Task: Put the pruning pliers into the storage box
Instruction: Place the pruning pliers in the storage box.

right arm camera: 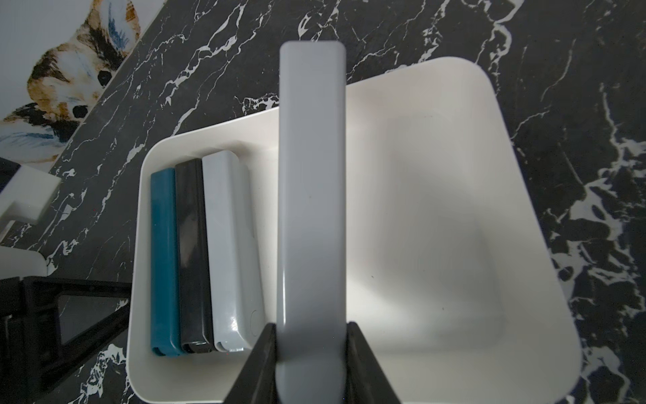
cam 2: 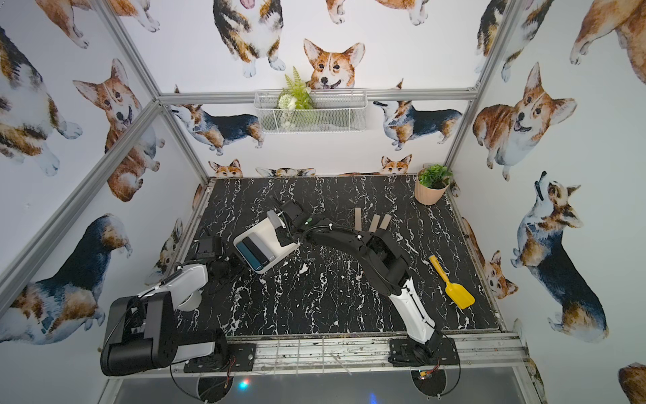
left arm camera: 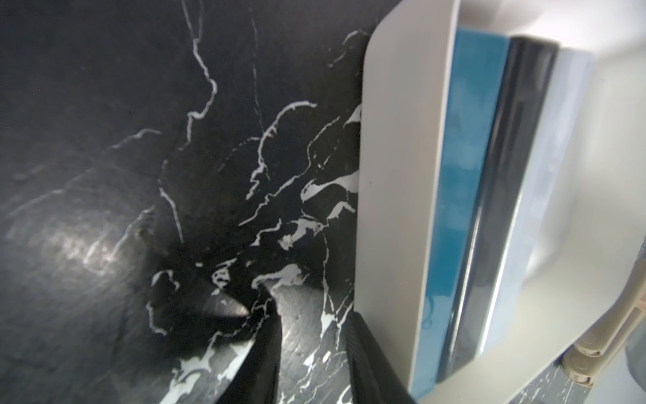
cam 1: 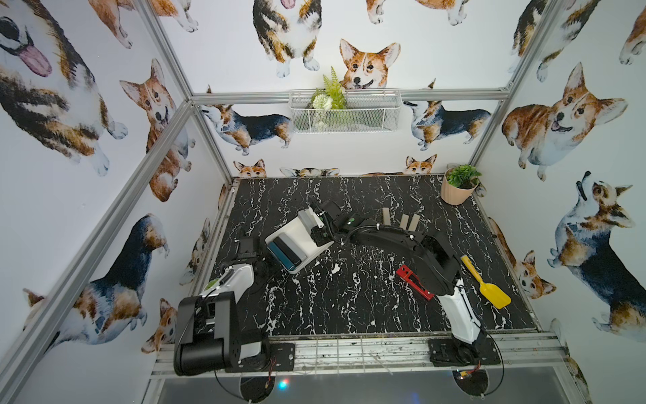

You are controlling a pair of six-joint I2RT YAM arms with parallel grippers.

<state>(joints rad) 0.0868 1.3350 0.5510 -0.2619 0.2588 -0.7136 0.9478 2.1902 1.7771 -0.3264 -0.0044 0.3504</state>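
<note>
My right gripper (right arm camera: 311,325) is shut on a grey pruning plier (right arm camera: 311,192), holding it above the white storage box (right arm camera: 419,210), the bar running crosswise over it. Teal (right arm camera: 162,259), black (right arm camera: 192,252) and light grey (right arm camera: 230,245) pliers lie side by side in the box along one wall. In a top view, the storage box (cam 1: 297,232) sits left of centre, three beige pliers (cam 1: 403,222) lie behind the right arm, and a red plier (cam 1: 414,281) lies beside it. My left gripper (left arm camera: 314,314) is open and empty, on the table beside the box rim (left arm camera: 395,175).
A yellow shovel (cam 1: 486,283) lies at the right of the black marble table. A potted plant (cam 1: 459,185) stands in the back right corner. A white wire basket (cam 1: 344,110) with greenery hangs on the back wall. The left arm is folded at the front left.
</note>
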